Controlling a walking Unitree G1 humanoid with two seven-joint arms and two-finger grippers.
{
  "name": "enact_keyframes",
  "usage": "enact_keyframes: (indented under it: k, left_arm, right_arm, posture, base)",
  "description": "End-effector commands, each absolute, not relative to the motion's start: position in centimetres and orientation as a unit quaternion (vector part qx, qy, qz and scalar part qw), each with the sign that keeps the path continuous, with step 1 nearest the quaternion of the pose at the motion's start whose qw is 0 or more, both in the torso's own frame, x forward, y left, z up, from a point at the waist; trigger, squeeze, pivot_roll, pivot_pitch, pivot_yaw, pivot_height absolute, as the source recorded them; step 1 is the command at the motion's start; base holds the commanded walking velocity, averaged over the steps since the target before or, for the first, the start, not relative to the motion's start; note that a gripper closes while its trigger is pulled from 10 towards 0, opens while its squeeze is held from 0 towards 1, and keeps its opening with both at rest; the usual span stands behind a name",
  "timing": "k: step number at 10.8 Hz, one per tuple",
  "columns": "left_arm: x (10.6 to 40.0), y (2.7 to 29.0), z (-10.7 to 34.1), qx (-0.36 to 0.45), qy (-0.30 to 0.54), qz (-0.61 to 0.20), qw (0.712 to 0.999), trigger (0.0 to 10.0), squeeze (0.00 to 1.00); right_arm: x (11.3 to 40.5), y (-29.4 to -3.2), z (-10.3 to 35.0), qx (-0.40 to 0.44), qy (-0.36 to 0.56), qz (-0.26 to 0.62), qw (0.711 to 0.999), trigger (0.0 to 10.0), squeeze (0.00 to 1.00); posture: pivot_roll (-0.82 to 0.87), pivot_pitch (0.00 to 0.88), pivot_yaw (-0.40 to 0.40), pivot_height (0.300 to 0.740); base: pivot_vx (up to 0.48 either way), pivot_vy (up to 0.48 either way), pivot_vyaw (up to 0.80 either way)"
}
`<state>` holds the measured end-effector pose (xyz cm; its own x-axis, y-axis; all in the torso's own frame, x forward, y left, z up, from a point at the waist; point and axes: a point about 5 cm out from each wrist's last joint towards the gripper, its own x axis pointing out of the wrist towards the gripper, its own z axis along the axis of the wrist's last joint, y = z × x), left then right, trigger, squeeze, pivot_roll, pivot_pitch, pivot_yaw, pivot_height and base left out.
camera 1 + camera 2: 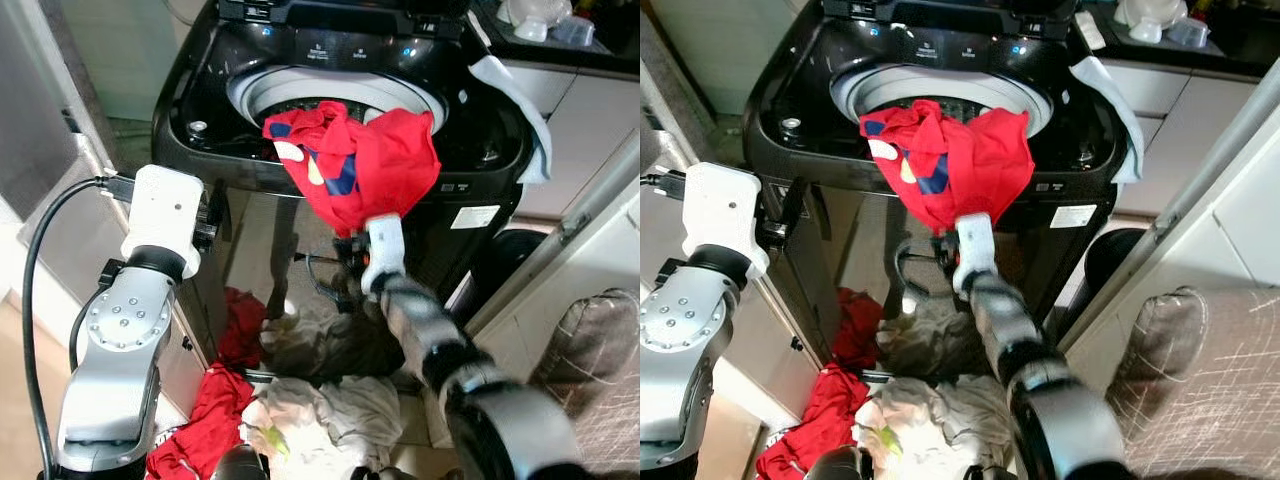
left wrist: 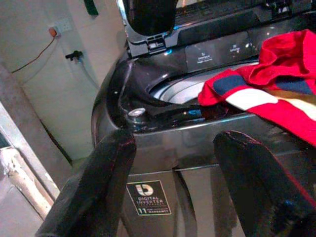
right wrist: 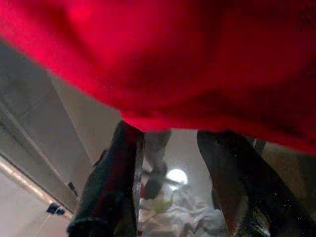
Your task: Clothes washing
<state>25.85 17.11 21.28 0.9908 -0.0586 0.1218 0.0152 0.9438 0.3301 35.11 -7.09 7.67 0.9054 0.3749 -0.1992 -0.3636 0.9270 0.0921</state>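
Note:
A red garment (image 1: 370, 165) with blue and white patches is held up at the front rim of the black top-loading washing machine (image 1: 200, 90), partly over its open drum (image 1: 300, 95). My right gripper (image 3: 170, 133) is underneath it, open and not gripping the cloth, which drapes over and hides the fingertips. My left gripper (image 2: 175, 143) stands open with nothing between its fingers, beside the washer's front left corner (image 1: 213, 215).
Several clothes lie in a pile (image 1: 320, 410) on the floor at the washer's foot, with a red piece (image 1: 215, 400) at its left. A pale cloth (image 1: 510, 90) hangs over the washer's right edge. White cabinets (image 1: 590, 120) stand at the right.

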Motion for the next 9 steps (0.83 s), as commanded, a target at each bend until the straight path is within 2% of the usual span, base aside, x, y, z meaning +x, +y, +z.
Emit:
enact_keyframes:
  k: [1, 4, 9]
  left_arm:
    - [25.6, 17.1, 21.3, 0.166, -0.063, -0.021, 0.984, 10.0, 0.00]
    - [25.8, 17.0, 21.5, 0.164, -0.065, -0.018, 0.984, 10.0, 0.00]
    - [26.1, 16.8, 21.6, 0.160, -0.070, -0.019, 0.984, 10.0, 0.00]
  right_arm:
    - [35.5, -7.6, 7.9, 0.020, 0.113, 0.177, 0.977, 10.0, 0.00]
    - [37.0, -8.6, 9.9, -0.020, 0.093, 0.154, 0.983, 10.0, 0.00]
    - [40.2, -8.2, 18.8, -0.072, -0.065, 0.153, 0.983, 10.0, 0.00]
  posture:
    - [0.27, 0.095, -0.031, 0.740]
    - [0.27, 0.089, -0.043, 0.740]
    - [0.26, 0.077, -0.047, 0.740]
  base:
    - [0.000, 0.000, 0.00]
    - [0.000, 0.000, 0.00]
    - [0.000, 0.000, 0.00]
